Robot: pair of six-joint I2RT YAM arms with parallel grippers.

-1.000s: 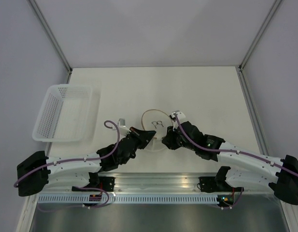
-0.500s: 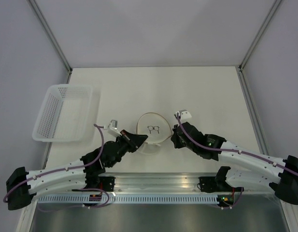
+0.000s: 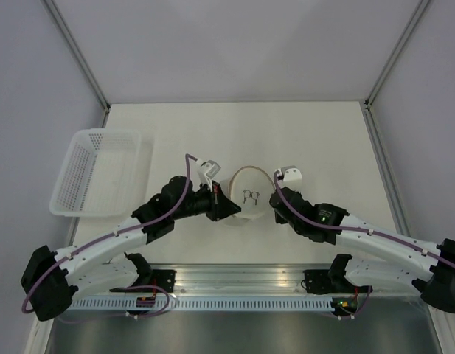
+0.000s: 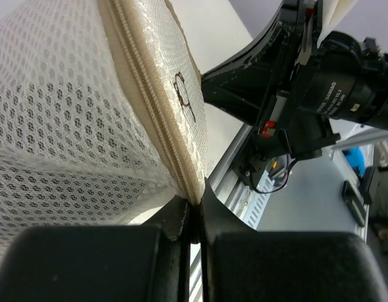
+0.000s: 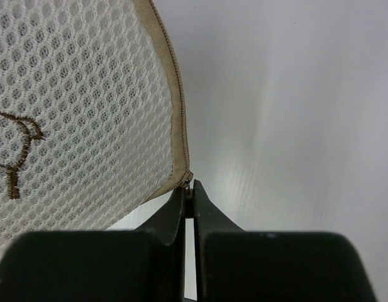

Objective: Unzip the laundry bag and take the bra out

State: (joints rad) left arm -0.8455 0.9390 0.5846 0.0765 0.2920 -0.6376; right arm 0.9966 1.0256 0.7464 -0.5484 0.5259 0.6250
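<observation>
The laundry bag (image 3: pixel 249 193) is a round white mesh pouch with a tan zip rim and a small dark glasses mark, held up between both arms at the table's middle. My left gripper (image 3: pixel 228 209) is shut on the bag's rim at its left side; the left wrist view shows the tan zip (image 4: pixel 157 119) pinched between the jaws (image 4: pixel 195 211). My right gripper (image 3: pixel 272 200) is shut on the small zip pull at the bag's right edge (image 5: pixel 188 189), with the mesh (image 5: pixel 74 113) to its left. The bra is hidden.
A white perforated plastic basket (image 3: pixel 102 171) stands at the table's left side. The metal rail (image 3: pixel 242 284) runs along the near edge. Grey walls enclose the table at the back and both sides.
The left arm turned, its gripper now on the bag's left rim. The bag shifted right. The right gripper stayed on the bag's right edge.
</observation>
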